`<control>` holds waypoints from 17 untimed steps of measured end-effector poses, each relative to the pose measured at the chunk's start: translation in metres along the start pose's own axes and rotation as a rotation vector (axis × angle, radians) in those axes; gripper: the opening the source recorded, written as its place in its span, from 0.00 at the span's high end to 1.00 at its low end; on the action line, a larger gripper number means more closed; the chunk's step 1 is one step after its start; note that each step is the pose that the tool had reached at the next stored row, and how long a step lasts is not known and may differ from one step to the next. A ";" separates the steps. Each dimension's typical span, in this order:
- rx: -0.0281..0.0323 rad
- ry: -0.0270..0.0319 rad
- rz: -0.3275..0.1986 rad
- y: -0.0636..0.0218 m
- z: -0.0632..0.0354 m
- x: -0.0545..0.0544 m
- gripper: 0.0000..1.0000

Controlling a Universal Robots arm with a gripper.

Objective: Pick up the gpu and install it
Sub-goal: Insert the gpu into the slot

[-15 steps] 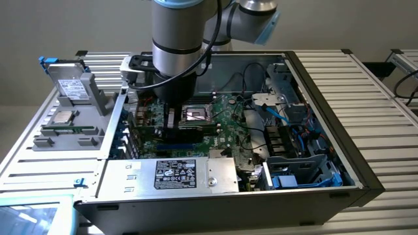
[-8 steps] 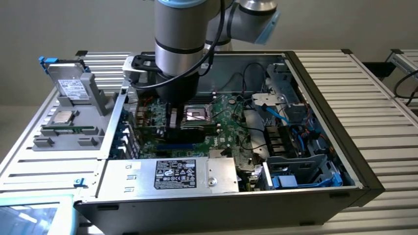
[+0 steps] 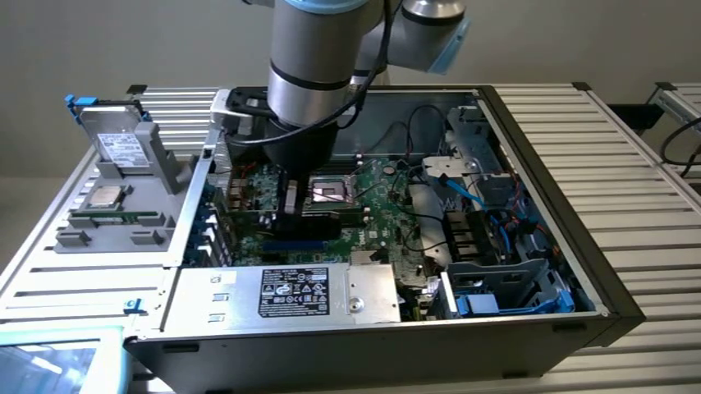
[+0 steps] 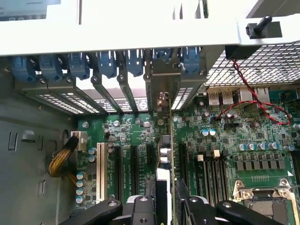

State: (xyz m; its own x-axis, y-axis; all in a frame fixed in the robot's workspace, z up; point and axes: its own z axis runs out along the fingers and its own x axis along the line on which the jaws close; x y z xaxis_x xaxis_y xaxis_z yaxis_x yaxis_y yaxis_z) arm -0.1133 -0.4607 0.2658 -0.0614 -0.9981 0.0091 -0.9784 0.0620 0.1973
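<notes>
The gpu [image 4: 164,147] stands on edge, clamped between the closed fingers of the gripper [image 4: 165,190].
It sits over the motherboard [image 4: 225,140] slots inside the open case [image 3: 560,197]. In the exterior view it is at eight o'clock from the processor socket [image 3: 328,191].

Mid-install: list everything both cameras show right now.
table: one, silver slats, under everything
computer case: one, black, open on the table
motherboard: one, green, inside the case
power supply: one, silver, inside the case, nearest the exterior camera
parts stand: one, grey, exterior view's left of the case
slot latches: row, blue, case's rear wall
gpu: one, black, upright over the motherboard
gripper: one, black, shut on the gpu
arm: one, silver, reaching into the case
</notes>
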 end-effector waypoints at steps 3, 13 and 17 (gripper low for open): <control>0.0002 0.0007 0.000 -0.0005 0.0020 0.000 0.72; 0.0003 0.0026 0.000 -0.0020 0.0095 0.000 0.72; 0.0001 0.0023 0.001 -0.0020 0.0096 0.000 0.72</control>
State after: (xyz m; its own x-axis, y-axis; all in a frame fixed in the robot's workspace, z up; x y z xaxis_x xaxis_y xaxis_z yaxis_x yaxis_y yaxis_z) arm -0.1132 -0.4604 0.2560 -0.0615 -0.9980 0.0115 -0.9784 0.0626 0.1971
